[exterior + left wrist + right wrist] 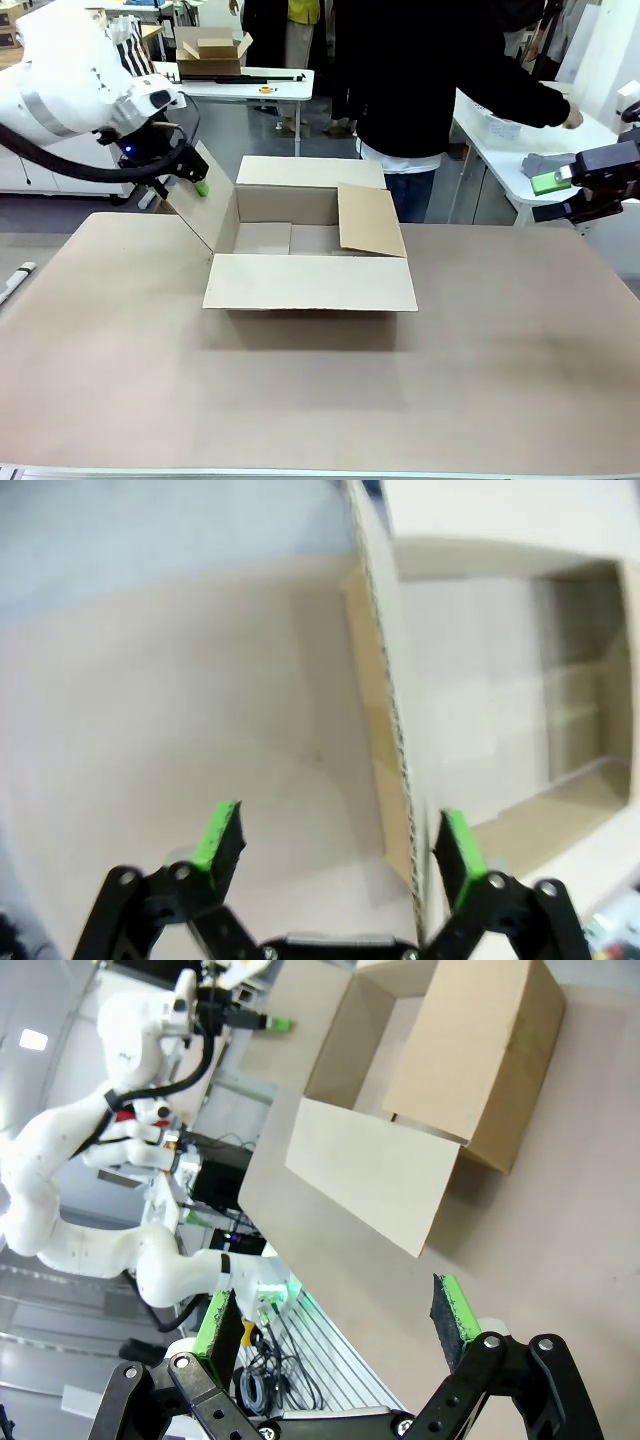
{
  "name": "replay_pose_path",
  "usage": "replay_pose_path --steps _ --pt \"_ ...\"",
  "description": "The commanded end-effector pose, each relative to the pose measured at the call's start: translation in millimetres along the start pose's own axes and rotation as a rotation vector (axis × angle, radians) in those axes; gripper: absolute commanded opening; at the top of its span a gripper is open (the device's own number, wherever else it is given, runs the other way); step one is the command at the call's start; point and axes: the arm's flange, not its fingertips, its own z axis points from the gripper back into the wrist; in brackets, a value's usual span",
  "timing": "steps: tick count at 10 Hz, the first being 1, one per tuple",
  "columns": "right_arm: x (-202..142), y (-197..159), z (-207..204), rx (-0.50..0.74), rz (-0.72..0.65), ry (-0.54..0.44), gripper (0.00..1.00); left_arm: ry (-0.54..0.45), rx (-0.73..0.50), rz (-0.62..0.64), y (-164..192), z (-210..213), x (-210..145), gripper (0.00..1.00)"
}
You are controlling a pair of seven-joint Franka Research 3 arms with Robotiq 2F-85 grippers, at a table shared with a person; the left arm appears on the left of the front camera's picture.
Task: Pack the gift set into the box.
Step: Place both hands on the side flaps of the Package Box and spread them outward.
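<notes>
The box (310, 282) stands open in the middle of the table, three flaps spread, the right one folded inward over the opening, and bare cardboard showing inside. My left gripper (195, 175) is at the box's raised left flap (395, 730). It is open, and the flap's edge stands between the fingertips (222, 835), close to the right-hand one. My right gripper (560, 185) hovers open past the table's right edge with nothing between its fingers (452, 1320). The box (420, 1090) lies farther off in that view. A small grey thing (540, 162) lies on the white side table; I cannot tell whether it belongs to the gift set.
A person in black (420, 80) stands behind the box and reaches right over the white side table (500, 150). A smaller brown carton (212, 52) sits on a far table. The brown tabletop (320, 400) lies bare in front of the box.
</notes>
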Motion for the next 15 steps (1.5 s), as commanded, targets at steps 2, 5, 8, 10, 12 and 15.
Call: replay_pose_path --steps 2,5,8,10,12,15 --pt "4 -1 -2 0.025 0.026 -0.019 1.0 -0.003 -0.25 -0.013 32 -3 -23 1.0" --pt "4 -1 -2 0.025 0.026 -0.019 1.0 -0.012 -0.081 -0.019 11 -2 -6 1.0" --pt "4 -1 -2 0.025 0.026 -0.019 1.0 -0.012 -0.081 -0.019 11 -2 -6 1.0" --pt "0 0 0 0.0 0.0 0.0 1.0 -0.012 -0.081 -0.019 11 -2 -6 1.0" --pt "54 66 -62 -0.33 -0.095 0.156 1.0 -0.012 -0.081 -0.019 11 -2 -6 1.0" --pt "108 96 -181 -0.693 -0.189 0.222 1.0 -0.012 -0.081 -0.019 11 -2 -6 1.0"
